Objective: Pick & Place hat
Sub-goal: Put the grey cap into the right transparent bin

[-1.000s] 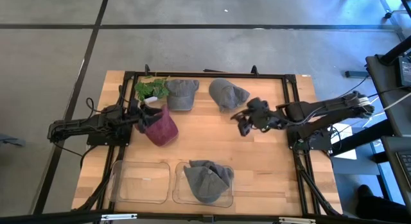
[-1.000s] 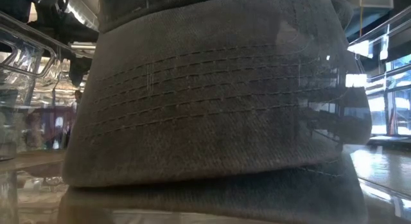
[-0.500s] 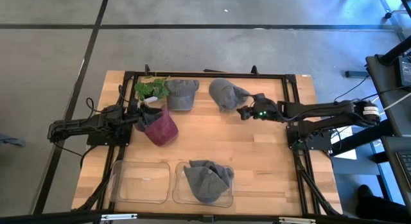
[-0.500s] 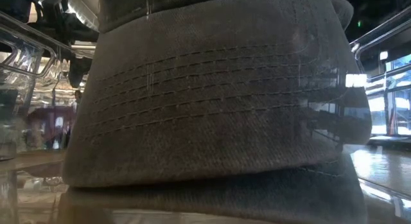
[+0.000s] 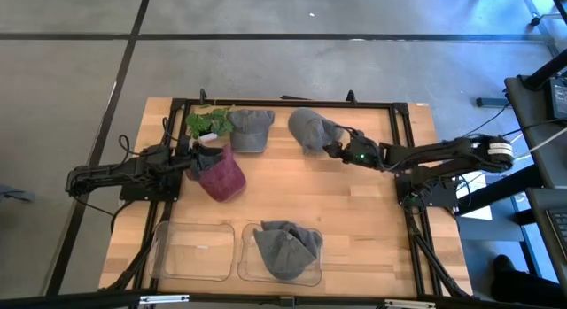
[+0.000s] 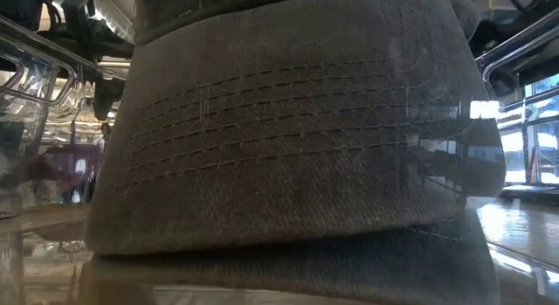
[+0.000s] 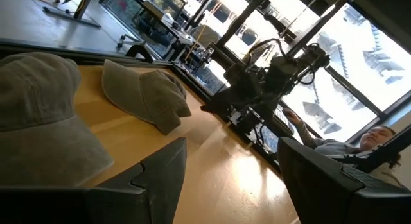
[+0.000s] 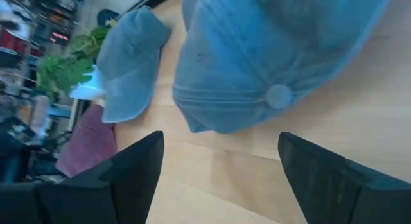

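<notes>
Two grey hats lie crown up at the table's far side, one [image 5: 251, 129] beside a plant, the other [image 5: 310, 128] to its right. My right gripper [image 5: 335, 150] is open and just right of that second hat. In the right wrist view the hat [image 8: 270, 51] and its top button [image 8: 278, 95] lie just ahead of the open fingers [image 8: 219, 147]. A maroon hat [image 5: 222, 175] lies at the left. My left gripper [image 5: 193, 163] is open at that hat's left edge, with nothing between its fingers [image 7: 232, 147]. Whether it touches the hat I cannot tell.
A green plant in a white pot [image 5: 208, 124] stands at the far left. Two clear bins sit at the near edge: the left bin [image 5: 194, 251] and the right bin [image 5: 312, 272], which holds a grey hat [image 5: 285, 247]. This hat fills the low view [image 6: 288, 139]. Bare wood lies mid-table.
My right gripper has moved down beside the right-hand grey hat, with the arm stretching out lower. The left arm and all the hats have stayed put.
</notes>
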Robot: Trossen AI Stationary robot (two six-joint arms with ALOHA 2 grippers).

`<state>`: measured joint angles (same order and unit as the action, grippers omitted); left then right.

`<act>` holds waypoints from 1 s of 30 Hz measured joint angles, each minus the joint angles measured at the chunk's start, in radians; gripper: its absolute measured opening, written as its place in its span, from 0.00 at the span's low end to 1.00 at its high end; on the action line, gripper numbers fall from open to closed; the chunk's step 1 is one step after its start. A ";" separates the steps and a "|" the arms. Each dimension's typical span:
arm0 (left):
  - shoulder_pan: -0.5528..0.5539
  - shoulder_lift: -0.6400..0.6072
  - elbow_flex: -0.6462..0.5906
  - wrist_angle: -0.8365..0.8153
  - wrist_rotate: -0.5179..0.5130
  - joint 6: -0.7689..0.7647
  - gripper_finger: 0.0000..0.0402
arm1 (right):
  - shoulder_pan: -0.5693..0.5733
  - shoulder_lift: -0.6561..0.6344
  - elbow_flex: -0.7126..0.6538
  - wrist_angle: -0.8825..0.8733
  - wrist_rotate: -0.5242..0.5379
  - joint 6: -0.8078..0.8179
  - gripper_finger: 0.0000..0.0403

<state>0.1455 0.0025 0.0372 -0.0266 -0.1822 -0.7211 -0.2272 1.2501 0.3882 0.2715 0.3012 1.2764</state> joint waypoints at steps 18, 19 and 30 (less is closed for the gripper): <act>0.000 0.000 0.000 0.000 0.000 0.000 0.59 | -0.064 0.379 0.001 0.423 0.018 0.135 0.74; 0.000 0.000 0.000 0.000 0.000 0.001 0.59 | -0.069 0.389 0.001 0.437 0.024 0.138 0.72; 0.000 0.000 0.000 0.000 0.000 0.001 0.59 | -0.080 0.404 0.011 0.453 0.045 0.129 0.33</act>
<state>0.1459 0.0025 0.0372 -0.0269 -0.1817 -0.7204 -0.3069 1.6543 0.3992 0.7242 0.3466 1.4051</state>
